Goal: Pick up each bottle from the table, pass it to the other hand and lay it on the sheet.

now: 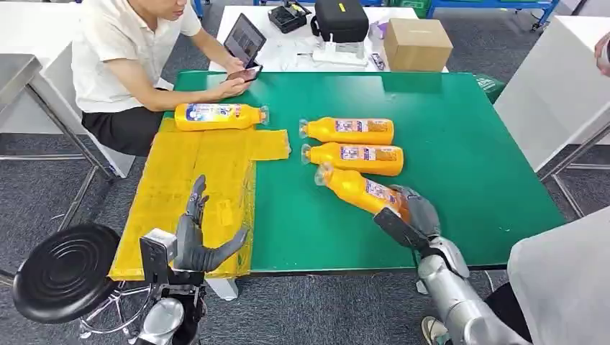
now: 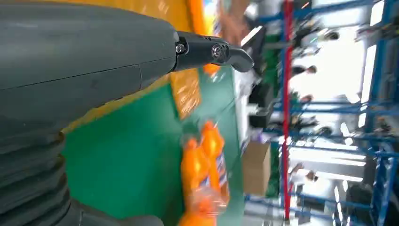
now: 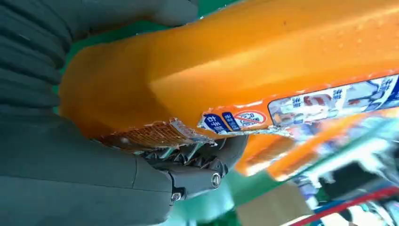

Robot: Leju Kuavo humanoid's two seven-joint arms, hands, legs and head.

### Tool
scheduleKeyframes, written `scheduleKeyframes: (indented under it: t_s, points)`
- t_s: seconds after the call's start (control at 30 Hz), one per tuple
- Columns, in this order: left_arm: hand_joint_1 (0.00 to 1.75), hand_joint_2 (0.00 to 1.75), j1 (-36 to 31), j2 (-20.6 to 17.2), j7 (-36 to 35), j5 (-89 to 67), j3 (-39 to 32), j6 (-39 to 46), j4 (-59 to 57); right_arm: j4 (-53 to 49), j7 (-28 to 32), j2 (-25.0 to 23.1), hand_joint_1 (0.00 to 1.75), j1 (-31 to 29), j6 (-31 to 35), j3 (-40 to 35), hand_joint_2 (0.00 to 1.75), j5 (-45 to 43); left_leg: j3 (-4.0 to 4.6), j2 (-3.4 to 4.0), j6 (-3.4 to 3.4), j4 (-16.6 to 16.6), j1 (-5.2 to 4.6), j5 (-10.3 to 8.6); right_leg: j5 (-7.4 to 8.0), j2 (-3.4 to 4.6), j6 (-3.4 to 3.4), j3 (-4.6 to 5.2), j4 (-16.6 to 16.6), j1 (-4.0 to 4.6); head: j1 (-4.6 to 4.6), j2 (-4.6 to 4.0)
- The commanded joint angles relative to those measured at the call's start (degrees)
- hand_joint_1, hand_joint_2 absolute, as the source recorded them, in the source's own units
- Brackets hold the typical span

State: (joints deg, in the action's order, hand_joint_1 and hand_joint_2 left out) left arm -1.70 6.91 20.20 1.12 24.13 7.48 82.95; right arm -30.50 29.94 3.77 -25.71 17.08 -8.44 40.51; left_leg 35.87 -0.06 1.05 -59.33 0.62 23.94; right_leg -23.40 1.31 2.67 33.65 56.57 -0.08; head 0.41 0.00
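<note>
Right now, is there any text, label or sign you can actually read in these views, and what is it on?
None can be quoted for certain.
Bottle held by the right hand: its label shows a red prohibition circle and small characters, too blurred to read.
Bottle on the yellow sheet and the two bottles lying on the table: labels too small.
Cardboard box: no print visible.

Cardboard box beside black bag, black stool nearby

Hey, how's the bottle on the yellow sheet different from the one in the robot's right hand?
The sheet bottle lies flat on the yellow sheet, untouched; the held bottle is over the green table, gripped at its base by the right hand. The sheet bottle's cap points right; the held bottle's points upper left. Both are orange with labels.
</note>
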Motion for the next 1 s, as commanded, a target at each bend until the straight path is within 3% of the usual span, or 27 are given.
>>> scheduleKeyframes:
  t_s: [0.03,0.27,0.37,0.63,0.7,1.0]
  points:
    - [0.00,1.75,-0.54,-0.63,-6.84,16.35,1.52,-7.77,-9.45,-12.01,4.72,-5.07,1.59,8.19,-6.02,0.83,1.75,-8.82,-0.12,0.11,-0.09,0.19,0.01,-0.02,-0.02,-0.02,-0.12,-0.05,-0.11,0.03,-0.04,0.00]
    - [0.00,1.75,-1.69,-1.61,-5.64,17.90,4.98,-6.86,-9.83,-20.81,3.68,-5.14,1.64,9.29,-7.42,-4.58,1.75,-13.95,0.27,0.02,-0.10,0.16,0.02,-0.07,-0.08,-0.10,-0.12,0.35,0.01,0.01,-0.02,0.00]
    - [0.00,1.75,-2.47,-3.14,-5.22,16.63,7.50,-10.24,-9.90,-22.86,4.02,-6.09,1.64,8.88,-8.23,-7.14,1.75,-14.90,0.41,0.03,-0.11,0.14,0.02,-0.07,-0.10,-0.08,-0.11,0.46,0.05,-0.01,0.00,0.00]
    - [0.00,1.75,-2.49,-2.94,-5.24,16.63,7.53,-10.19,-9.94,-22.47,3.92,-6.18,1.66,8.69,-8.32,-7.46,1.75,-15.23,0.82,-0.19,-0.08,0.11,0.01,-0.08,-0.13,-0.26,-0.06,0.72,0.06,-0.02,-0.02,0.00]
    - [0.00,1.75,-3.14,-3.27,-3.19,14.08,8.66,-11.32,-9.39,-21.54,4.20,-6.66,1.73,8.00,-8.61,-9.06,1.75,-16.49,1.00,-0.19,-0.07,0.07,0.04,-0.10,-0.09,-0.26,-0.04,0.87,0.06,0.02,0.00,0.00]
    - [0.00,1.75,-6.68,-1.38,-2.94,11.86,10.62,-12.57,-10.73,-15.26,4.90,-11.67,1.71,5.65,-9.64,-17.82,1.75,-16.82,1.01,-0.08,-0.10,0.09,0.04,-0.07,-0.10,-0.23,-0.08,0.95,0.09,0.02,0.00,0.00]
